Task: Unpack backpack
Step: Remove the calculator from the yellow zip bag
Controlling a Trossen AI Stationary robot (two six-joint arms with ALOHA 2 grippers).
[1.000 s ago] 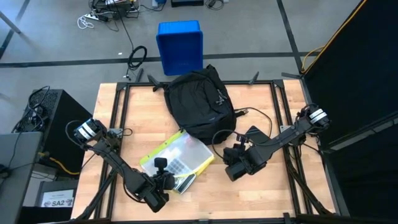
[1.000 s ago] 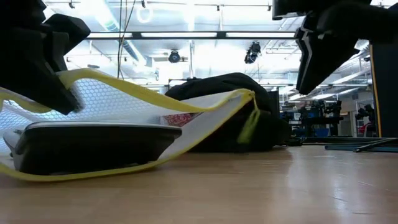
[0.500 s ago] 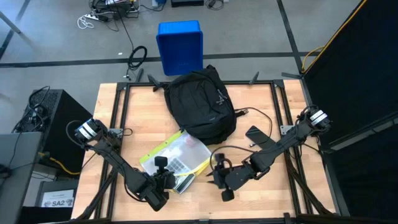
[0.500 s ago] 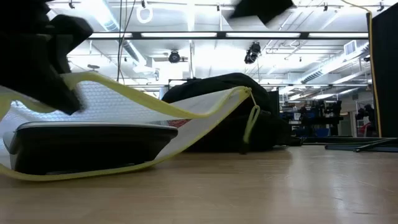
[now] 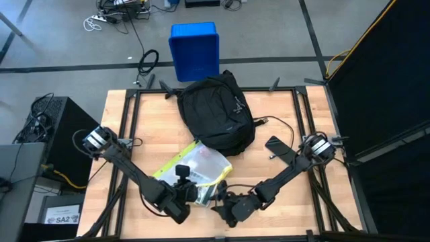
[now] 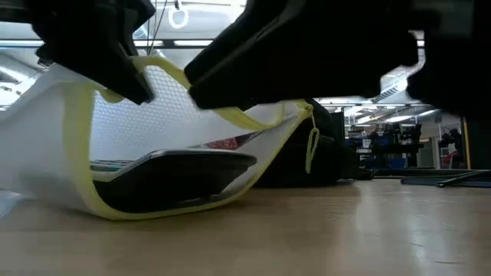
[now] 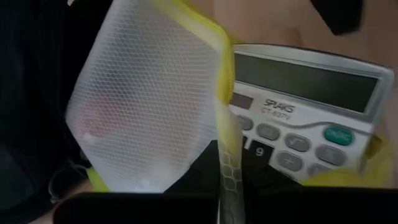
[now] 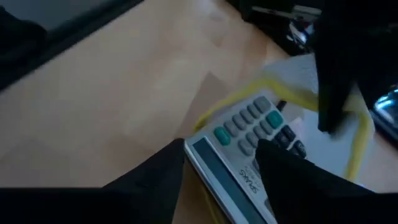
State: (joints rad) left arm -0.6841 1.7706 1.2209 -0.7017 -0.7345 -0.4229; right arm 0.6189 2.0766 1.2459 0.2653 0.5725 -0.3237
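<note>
Swung across since a second ago: right gripper (image 5: pixel 222 204), now low at the near edge beside the mesh pouch (image 5: pixel 196 165), jaws apart above the calculator (image 8: pixel 239 152) poking from the pouch mouth. Lifted higher on its near side: pouch edge, clamped in the shut left gripper (image 5: pixel 185 196). Spread beneath: pale wooden table (image 5: pixel 282 215), grey floor around, ceiling lights beyond. Lying at the far middle of the table: black backpack (image 5: pixel 215 111). Standing on the floor behind it: blue bin (image 5: pixel 194 50).
</note>
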